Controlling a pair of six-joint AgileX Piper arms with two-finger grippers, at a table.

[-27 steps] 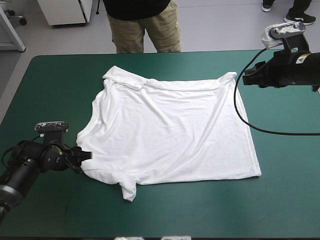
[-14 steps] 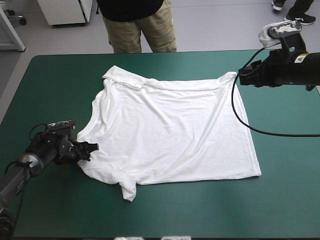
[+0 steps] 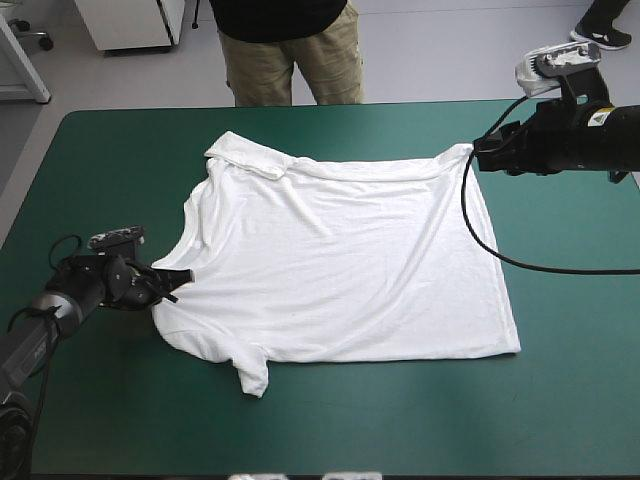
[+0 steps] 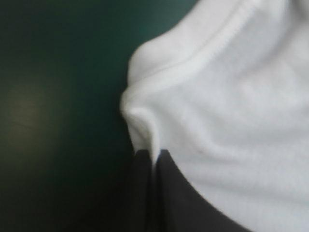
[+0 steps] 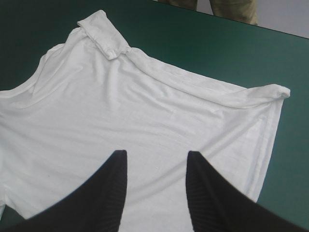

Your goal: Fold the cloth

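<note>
High view: left end effector (image 3: 182,278) lies low, pinching the T-shirt (image 3: 340,260).

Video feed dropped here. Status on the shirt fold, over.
Left hand shut on the T-shirt at its left edge. Right hand open, by the far right corner. T-shirt spread flat, not yet folded. Nothing in the way.

Black arms (image 3: 590,140) end in the left claw (image 3: 178,285) and right claw (image 5: 155,153), each with curved black fingers (image 5: 108,193).
</note>
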